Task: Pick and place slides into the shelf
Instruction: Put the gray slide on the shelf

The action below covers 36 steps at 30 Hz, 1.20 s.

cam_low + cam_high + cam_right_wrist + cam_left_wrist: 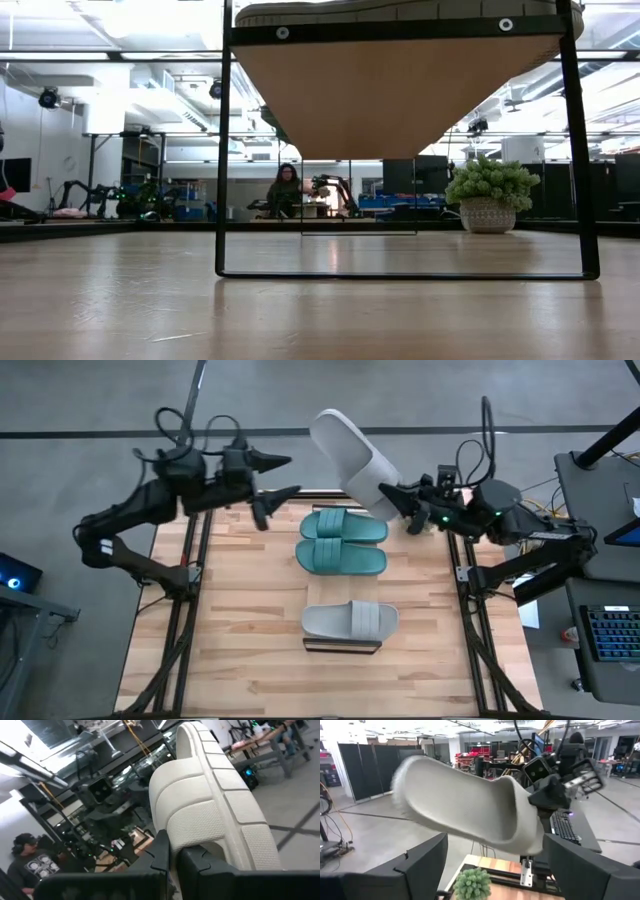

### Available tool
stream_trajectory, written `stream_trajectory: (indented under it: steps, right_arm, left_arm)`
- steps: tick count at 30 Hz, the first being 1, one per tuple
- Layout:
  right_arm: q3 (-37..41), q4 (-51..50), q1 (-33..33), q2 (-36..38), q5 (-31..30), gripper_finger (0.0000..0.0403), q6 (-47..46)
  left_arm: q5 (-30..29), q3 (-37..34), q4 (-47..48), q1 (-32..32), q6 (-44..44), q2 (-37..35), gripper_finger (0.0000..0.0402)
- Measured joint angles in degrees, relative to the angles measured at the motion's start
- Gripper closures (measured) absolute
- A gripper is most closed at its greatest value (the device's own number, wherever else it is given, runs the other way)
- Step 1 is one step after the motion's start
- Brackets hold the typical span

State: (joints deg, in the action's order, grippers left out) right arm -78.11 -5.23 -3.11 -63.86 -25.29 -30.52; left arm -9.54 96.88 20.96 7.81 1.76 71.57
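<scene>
My right gripper (405,502) is shut on a light grey slide (350,452), held high over the table's far edge. My left gripper (276,477) stands open to the left of that slide, fingers level and pointing at it, touching nothing. In the left wrist view the slide (465,805) fills the space ahead of the open gripper (505,880). Two teal slides (342,540) lie side by side, soles down, on the shelf (342,647). Another light grey slide (350,620) lies nearer the front. The low view looks under the shelf's plank (400,90). My right gripper pinches the light grey slide between its two fingers at the strap end (192,832), coming level from the table's right. The fingers (161,852) hide exactly which part they have. The slide is lifted clear and slants away from the gripper toward the far left.
A potted plant (488,200) stands at the table's far side. Dark frame rails (190,590) run along both sides of the wooden tabletop. A keyboard (610,635) sits on a desk to the right. A person (285,190) sits in the room beyond.
</scene>
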Motion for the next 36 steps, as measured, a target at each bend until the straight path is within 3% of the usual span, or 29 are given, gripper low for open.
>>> stream_trajectory:
  steps: [5,13,22,32,36]
  right_arm:
    - [0.0,-6.39,0.0,3.21,-0.13,0.0394,-0.92]
    - [0.0,-18.62,0.02,5.1,6.46,0.0394,-8.46]
    - [0.0,-21.18,0.02,5.27,15.33,0.0394,-11.93]
    - [0.0,-30.82,0.02,5.29,15.48,0.0394,-13.49]
    - [0.0,-30.99,0.0,5.29,18.32,0.0394,-13.55]
  left_arm:
    - [0.04,-0.7,4.17,0.0,-1.46,-3.96,0.0091]
    - [0.17,-0.74,9.72,0.0,-1.62,-6.21,0.0091]
    - [0.2,-0.79,11.19,0.0,-1.62,-4.93,0.0091]
    - [0.22,-0.8,11.7,0.01,-2.97,-4.67,0.0091]
    - [0.22,-0.8,11.66,0.0,-2.97,-5.03,0.0091]
